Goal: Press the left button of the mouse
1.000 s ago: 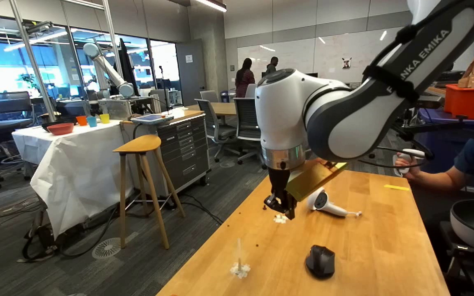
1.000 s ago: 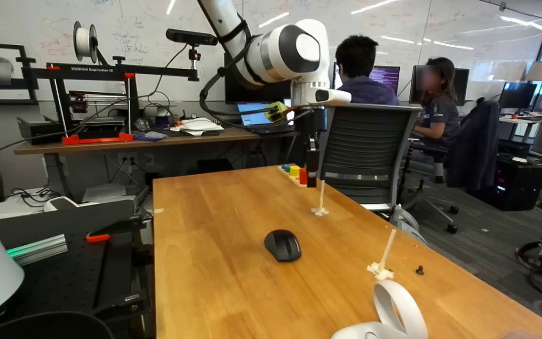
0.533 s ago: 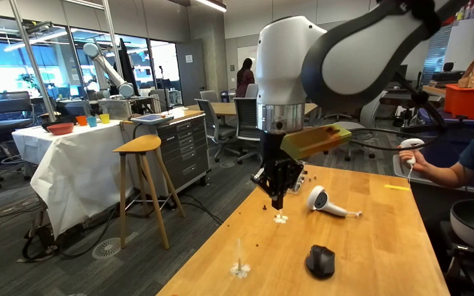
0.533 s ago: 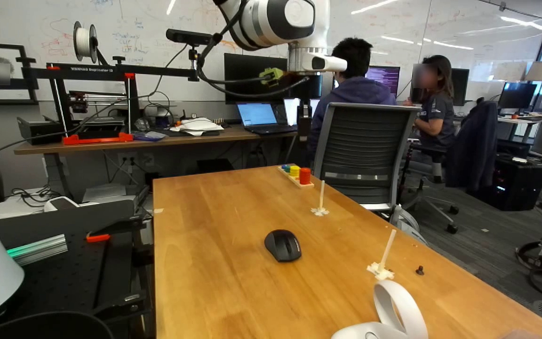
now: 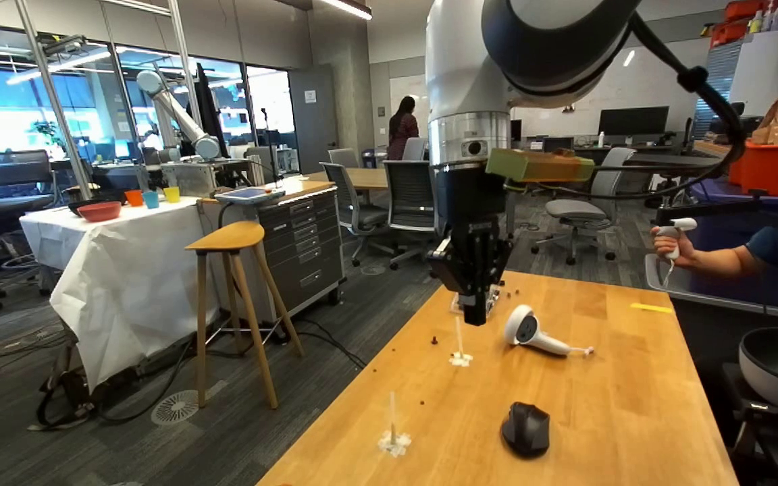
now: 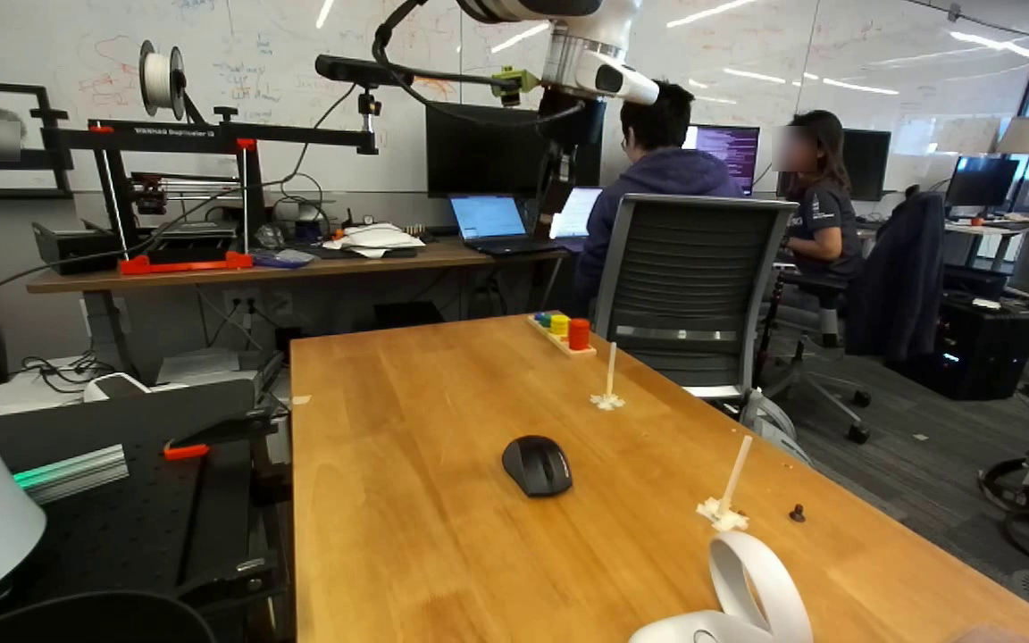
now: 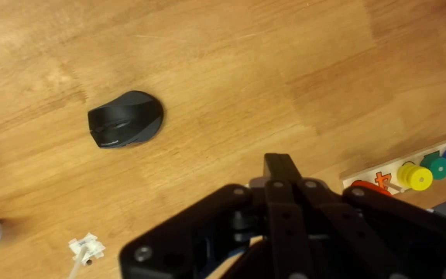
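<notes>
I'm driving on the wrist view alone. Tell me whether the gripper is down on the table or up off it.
Observer: Up off it. In both exterior views the gripper hangs well above the table on which the mouse lies.
Operator: My picture cuts off the stick at lower left. Describe its top end.
Observer: In an exterior view the stick stands up from its tape, with nothing on its top end.
Operator: Report whether anyone's hand is in sight.
Observer: Yes. In an exterior view, a person's hand grips a white controller.
</notes>
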`<control>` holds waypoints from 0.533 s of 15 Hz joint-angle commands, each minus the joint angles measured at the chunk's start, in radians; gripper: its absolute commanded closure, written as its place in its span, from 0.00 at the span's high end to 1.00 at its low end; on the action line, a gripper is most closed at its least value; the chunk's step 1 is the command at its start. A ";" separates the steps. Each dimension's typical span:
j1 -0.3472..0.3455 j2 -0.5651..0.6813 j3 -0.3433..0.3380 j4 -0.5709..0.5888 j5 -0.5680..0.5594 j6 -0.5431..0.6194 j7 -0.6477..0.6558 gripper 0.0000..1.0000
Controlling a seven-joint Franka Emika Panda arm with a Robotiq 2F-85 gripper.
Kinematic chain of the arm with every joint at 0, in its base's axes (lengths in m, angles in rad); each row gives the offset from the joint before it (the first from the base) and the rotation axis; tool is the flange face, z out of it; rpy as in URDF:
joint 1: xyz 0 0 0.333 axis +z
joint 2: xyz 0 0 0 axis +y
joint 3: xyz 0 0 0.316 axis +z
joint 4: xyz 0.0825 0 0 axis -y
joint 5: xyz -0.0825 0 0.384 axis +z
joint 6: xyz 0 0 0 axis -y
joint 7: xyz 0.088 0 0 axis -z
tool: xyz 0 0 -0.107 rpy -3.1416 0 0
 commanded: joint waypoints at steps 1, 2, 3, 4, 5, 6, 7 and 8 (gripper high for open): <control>-0.012 -0.032 -0.019 0.043 -0.079 -0.125 -0.011 0.00; -0.012 -0.036 -0.024 0.052 -0.112 -0.150 -0.010 0.00; -0.010 -0.042 -0.028 0.059 -0.150 -0.169 -0.007 0.00; -0.009 -0.047 -0.030 0.068 -0.186 -0.191 -0.009 0.00; -0.006 -0.053 -0.030 0.076 -0.217 -0.207 -0.011 0.00; -0.005 -0.059 -0.028 0.084 -0.238 -0.221 -0.011 0.17; -0.005 -0.064 -0.026 0.088 -0.252 -0.224 -0.010 0.27; -0.005 -0.070 -0.023 0.094 -0.265 -0.229 -0.012 0.33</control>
